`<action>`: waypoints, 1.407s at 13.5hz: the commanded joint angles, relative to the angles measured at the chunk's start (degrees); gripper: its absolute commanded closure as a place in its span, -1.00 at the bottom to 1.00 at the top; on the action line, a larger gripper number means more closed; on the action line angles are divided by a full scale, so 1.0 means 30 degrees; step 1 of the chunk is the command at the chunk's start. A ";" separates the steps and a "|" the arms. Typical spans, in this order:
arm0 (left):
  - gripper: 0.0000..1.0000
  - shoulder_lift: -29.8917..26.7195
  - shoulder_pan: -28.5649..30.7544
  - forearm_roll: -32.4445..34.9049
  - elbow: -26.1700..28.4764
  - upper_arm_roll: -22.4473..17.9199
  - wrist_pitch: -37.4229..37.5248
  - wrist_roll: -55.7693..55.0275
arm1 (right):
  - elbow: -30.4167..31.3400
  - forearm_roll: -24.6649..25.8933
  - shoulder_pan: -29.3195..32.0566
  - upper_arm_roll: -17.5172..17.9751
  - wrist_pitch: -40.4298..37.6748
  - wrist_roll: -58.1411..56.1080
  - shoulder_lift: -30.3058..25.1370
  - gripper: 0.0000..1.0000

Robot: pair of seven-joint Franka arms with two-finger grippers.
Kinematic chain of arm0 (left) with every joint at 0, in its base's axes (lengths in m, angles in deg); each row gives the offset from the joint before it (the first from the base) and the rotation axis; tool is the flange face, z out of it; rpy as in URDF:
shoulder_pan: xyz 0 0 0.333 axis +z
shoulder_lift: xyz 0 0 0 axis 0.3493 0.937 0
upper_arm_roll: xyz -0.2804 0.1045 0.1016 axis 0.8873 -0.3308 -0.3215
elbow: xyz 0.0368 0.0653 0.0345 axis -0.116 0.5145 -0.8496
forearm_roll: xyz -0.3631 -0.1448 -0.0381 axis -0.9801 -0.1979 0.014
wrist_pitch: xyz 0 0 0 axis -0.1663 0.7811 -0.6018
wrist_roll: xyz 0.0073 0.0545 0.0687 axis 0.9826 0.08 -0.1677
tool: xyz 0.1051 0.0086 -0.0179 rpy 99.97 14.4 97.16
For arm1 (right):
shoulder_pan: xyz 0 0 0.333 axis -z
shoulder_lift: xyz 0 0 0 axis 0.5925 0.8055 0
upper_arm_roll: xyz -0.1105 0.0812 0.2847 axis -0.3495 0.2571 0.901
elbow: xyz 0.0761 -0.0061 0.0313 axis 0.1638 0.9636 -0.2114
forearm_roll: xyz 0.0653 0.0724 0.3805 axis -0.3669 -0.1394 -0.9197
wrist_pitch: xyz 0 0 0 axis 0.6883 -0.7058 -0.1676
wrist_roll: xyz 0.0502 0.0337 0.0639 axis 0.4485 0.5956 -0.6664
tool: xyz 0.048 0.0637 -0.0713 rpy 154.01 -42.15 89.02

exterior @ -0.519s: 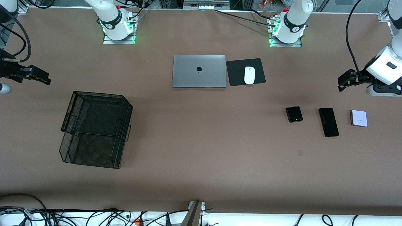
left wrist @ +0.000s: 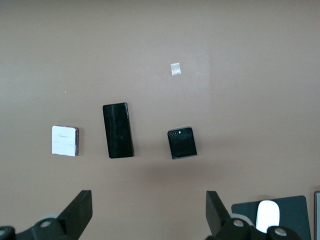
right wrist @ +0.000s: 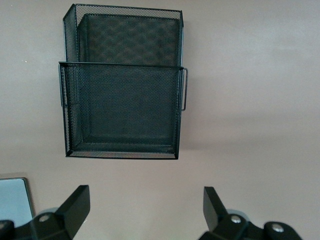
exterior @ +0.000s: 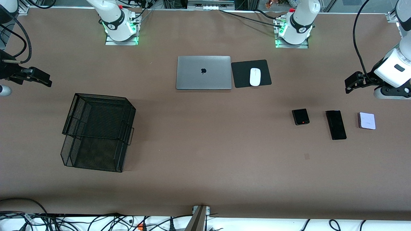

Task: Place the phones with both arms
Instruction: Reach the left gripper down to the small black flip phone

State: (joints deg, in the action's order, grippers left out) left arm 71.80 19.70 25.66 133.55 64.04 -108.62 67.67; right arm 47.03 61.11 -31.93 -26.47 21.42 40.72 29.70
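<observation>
Three phones lie in a row toward the left arm's end of the table: a small squarish black phone (exterior: 301, 116) (left wrist: 181, 143), a long slim black phone (exterior: 336, 124) (left wrist: 118, 130) and a small lilac-white phone (exterior: 367, 121) (left wrist: 65, 140). My left gripper (exterior: 352, 84) (left wrist: 148, 197) hangs open and empty over bare table at that end, apart from the phones. At the right arm's end of the table, my right gripper (exterior: 40, 79) (right wrist: 146, 194) is open and empty over bare table, close to the mesh tray.
A black two-tier wire-mesh tray (exterior: 93, 157) (right wrist: 120, 64) stands toward the right arm's end. A closed silver laptop (exterior: 203, 72) (right wrist: 14, 197) lies mid-table near the bases. Beside it a white mouse (exterior: 255, 77) (left wrist: 268, 214) sits on a black pad (exterior: 242, 75).
The left arm's wrist and gripper have shifted very slightly. The phones, the tray and the right arm have not moved.
</observation>
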 commanded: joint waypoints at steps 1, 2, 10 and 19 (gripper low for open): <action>-1.00 0.0548 0.0131 -0.0411 -0.0659 0.0007 0.0861 -0.0048 | 0.0392 -0.0056 -0.0093 -0.0075 0.0002 0.0100 -0.0537 -1.00; -1.00 0.0578 0.0073 -0.0440 -0.0659 0.0007 0.1065 -0.0049 | 0.0392 -0.0056 -0.0093 -0.0075 0.0002 0.0100 -0.0537 -1.00; -1.00 0.1574 0.0219 -0.1056 -0.0401 -0.0022 0.1302 0.0187 | 0.0392 -0.0056 -0.0093 -0.0075 -0.0027 0.0100 -0.0537 -1.00; -1.00 0.4445 0.0307 -0.1056 0.6156 -0.0022 -0.7998 -0.1601 | 0.0392 -0.0056 -0.0093 -0.0075 -0.0027 0.0100 -0.0537 -1.00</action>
State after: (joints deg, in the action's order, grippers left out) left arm 87.47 20.38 23.73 144.79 63.92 -125.27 63.67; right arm 47.03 61.11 -31.95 -26.47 21.41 40.72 29.69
